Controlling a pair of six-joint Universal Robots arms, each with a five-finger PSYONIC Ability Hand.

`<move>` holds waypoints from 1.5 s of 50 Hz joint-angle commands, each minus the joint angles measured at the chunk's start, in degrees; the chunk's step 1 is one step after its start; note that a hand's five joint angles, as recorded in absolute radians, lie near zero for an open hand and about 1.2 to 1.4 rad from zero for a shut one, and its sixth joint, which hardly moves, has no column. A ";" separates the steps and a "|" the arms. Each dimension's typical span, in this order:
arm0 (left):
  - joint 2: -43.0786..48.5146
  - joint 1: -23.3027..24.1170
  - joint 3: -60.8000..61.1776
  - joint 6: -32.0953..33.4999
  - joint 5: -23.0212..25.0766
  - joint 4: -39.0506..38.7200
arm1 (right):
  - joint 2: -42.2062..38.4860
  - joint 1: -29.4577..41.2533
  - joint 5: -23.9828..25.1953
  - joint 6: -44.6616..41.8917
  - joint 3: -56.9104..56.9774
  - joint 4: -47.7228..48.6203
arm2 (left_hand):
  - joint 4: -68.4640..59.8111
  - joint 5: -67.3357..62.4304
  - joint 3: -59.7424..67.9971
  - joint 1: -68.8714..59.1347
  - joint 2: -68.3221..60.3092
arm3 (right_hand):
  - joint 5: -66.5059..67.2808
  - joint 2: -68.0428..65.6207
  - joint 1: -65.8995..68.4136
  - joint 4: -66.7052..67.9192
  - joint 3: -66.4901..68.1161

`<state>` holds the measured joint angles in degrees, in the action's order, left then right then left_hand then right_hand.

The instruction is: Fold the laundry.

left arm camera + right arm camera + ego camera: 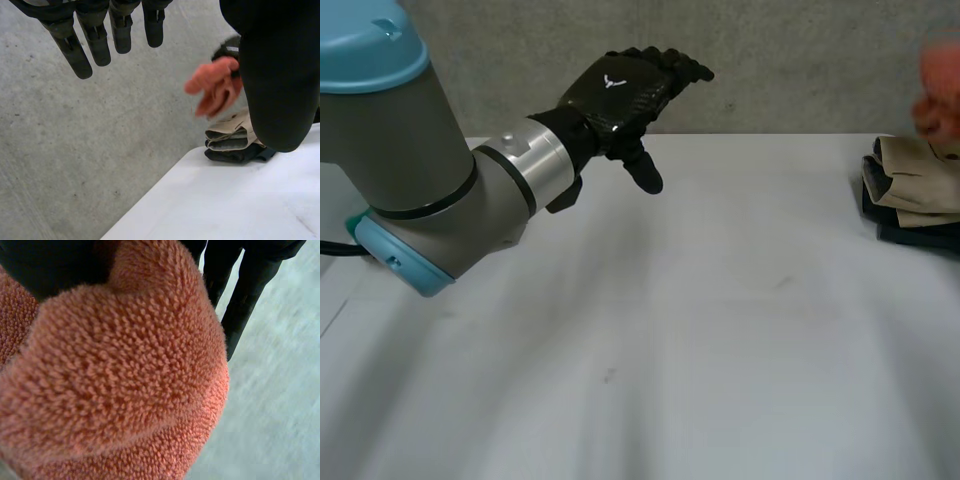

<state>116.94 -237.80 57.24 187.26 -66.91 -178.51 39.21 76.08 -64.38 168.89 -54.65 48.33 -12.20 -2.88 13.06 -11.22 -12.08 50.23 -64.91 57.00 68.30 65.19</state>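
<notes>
The right hand point(250, 290) is clutching the orange towel point(115, 375) above the folded stack point(915, 185), well right of the left hand point(620, 90), which is hovering slack-fingered.

a plain coral-orange fuzzy terry cloth point(125, 380); a folded stack of cloths point(918, 185), beige over dark navy; a white table point(670, 350).
</notes>
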 commanded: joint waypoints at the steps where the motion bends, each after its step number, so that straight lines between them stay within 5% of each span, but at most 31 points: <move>1: 0.92 0.31 0.51 0.03 0.02 0.01 | -10.89 -5.85 11.97 0.04 2.09 -0.25 | 0.98 1.66 -1.84 -0.01 0.85 | 19.77 -15.09 23.00 11.69 14.81; 5: 1.00 0.58 1.12 0.12 0.11 0.01 | -11.79 -7.08 17.17 0.83 1.57 -0.25 | 0.98 1.65 -1.84 -0.01 0.85 | 19.77 -15.09 23.00 11.69 14.81; 12: 0.92 0.75 1.12 0.03 0.02 0.01 | -8.54 -7.97 19.38 7.67 0.95 0.80 | 0.81 1.49 -1.67 -0.18 0.68 | 19.77 -15.09 23.00 11.69 14.81; 15: 0.83 0.93 1.21 0.03 0.02 0.01 | -5.82 -8.05 17.72 11.55 0.25 1.59 | 0.81 1.49 -1.67 -0.18 0.68 | -46.57 51.26 -43.34 -54.65 -51.53; 16: 0.74 1.02 1.21 0.03 0.02 0.01 | -4.94 -8.05 17.10 12.16 -0.10 1.42 | 0.81 1.49 -1.67 -0.18 0.68 | -50.23 54.91 -47.00 -58.31 -55.19; 20: 0.48 1.63 1.39 -0.06 0.02 0.01 | 3.58 -8.23 10.42 13.05 -5.63 -2.18 | 0.81 1.49 -1.67 -0.18 0.68 | -50.23 54.91 -47.00 -58.31 -55.19; 27: 0.13 2.42 1.39 -0.15 0.02 0.01 | 17.03 -9.98 6.37 8.49 -14.51 -17.20 | 0.81 1.49 -1.67 -0.18 0.68 | -50.23 54.91 -47.00 -58.31 -55.19; 36: -1.28 2.78 1.21 -0.32 0.02 -0.08 | 26.88 -17.01 -4.07 -16.55 -16.98 -39.53 | 0.81 1.49 -1.67 -0.18 0.68 | -50.23 54.91 -47.00 -58.31 -55.19; 40: -2.33 2.51 -0.01 -1.55 0.02 -0.52 | 28.03 -17.47 -15.57 -26.22 -14.00 -37.54 | 0.81 1.49 -1.67 -0.18 0.68 | -50.23 54.91 -47.00 -58.31 -55.19; 44: -3.47 1.81 -3.35 -3.31 -0.76 -1.22 | 31.96 -11.78 -16.92 -24.67 -14.60 -27.81 | 0.81 1.49 -1.67 -0.18 0.68 | -50.23 54.91 -47.00 -58.31 -55.19; 51: -7.43 -8.37 -5.73 -0.16 -10.95 -1.13 | 42.51 -0.26 -10.79 -17.90 -27.67 -12.05 | 0.81 1.49 -1.67 -0.18 0.68 | -50.23 54.91 -47.00 -58.31 -55.19; 56: -7.61 -22.25 -1.17 15.39 -13.33 0.18 | 43.67 8.80 -7.96 -17.80 -36.83 -9.92 | 1.15 1.82 -2.01 0.16 1.02 | -50.23 54.91 -47.00 -58.31 -55.19; 61: -2.35 -28.94 3.14 24.89 -12.20 -0.43 | 42.97 16.46 -7.96 -18.50 -44.92 -10.27 | 1.15 1.82 -2.01 0.16 1.02 | -50.23 54.91 -47.00 -58.31 -55.19; 70: 17.59 -38.17 -2.46 26.13 -0.26 -2.80 | 35.86 20.07 -8.13 -21.14 -54.06 -11.32 | 0.14 0.82 -1.00 -0.85 0.01 | -50.23 54.91 -47.00 -58.31 -55.19; 75: 26.31 -39.50 -8.18 26.22 0.38 -4.56 | 34.97 19.90 -8.13 -21.41 -55.12 -11.68 | -0.20 0.48 -0.67 -1.18 -0.32 | -50.23 54.91 -47.00 -58.31 -55.19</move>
<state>133.34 -275.20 55.33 214.01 -68.91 -181.31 75.96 96.58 -72.44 148.04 -108.62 37.10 -12.21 -2.87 13.06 -11.22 -12.08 2.60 -12.20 12.86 12.08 11.85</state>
